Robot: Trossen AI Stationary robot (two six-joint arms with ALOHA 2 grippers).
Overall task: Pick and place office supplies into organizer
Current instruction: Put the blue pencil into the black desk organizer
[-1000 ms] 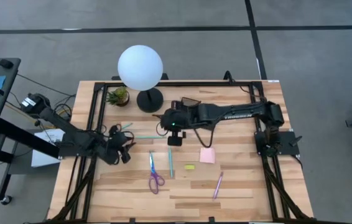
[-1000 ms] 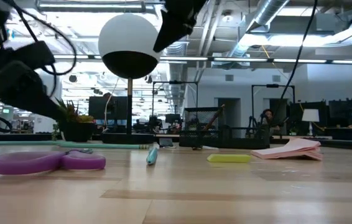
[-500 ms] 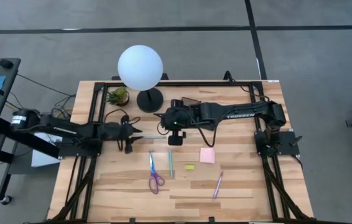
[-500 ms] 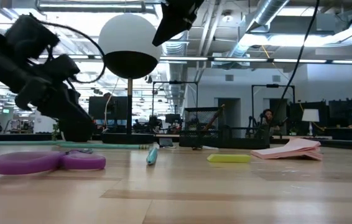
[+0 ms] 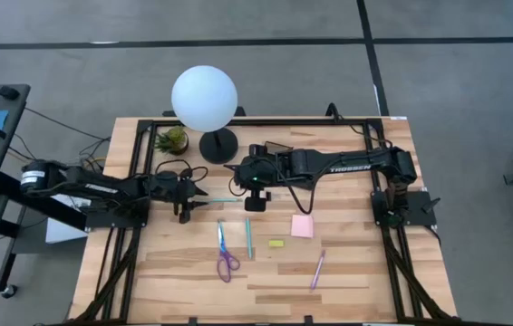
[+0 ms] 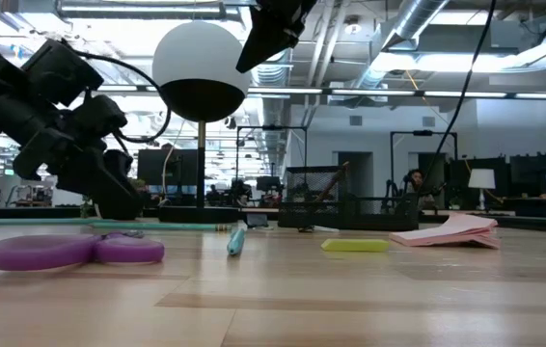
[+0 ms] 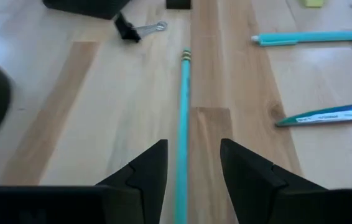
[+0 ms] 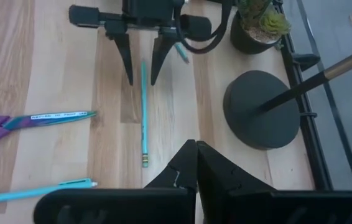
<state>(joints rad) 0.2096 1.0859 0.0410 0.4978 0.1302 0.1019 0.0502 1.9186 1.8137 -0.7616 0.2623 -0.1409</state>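
Wooden table (image 5: pixel 347 272) at frame centre: teal pencil (image 5: pixel 223 200) lies left of middle, left gripper (image 5: pixel 200 200) open astride its near end, not touching. Right gripper (image 5: pixel 236 170) shut, hovering centre, hiding most of the organizer (image 5: pixel 277 148). Lower table edge open.

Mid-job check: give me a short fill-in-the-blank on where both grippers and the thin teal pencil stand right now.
1. The left gripper has its fingers ____ on either side of the teal pencil.
2. The right gripper is ____, hanging above the table.
3. The teal pencil lies flat on the ____.
4. The purple-handled scissors lie beside a teal ____.

Missing words: open; shut; table; pen
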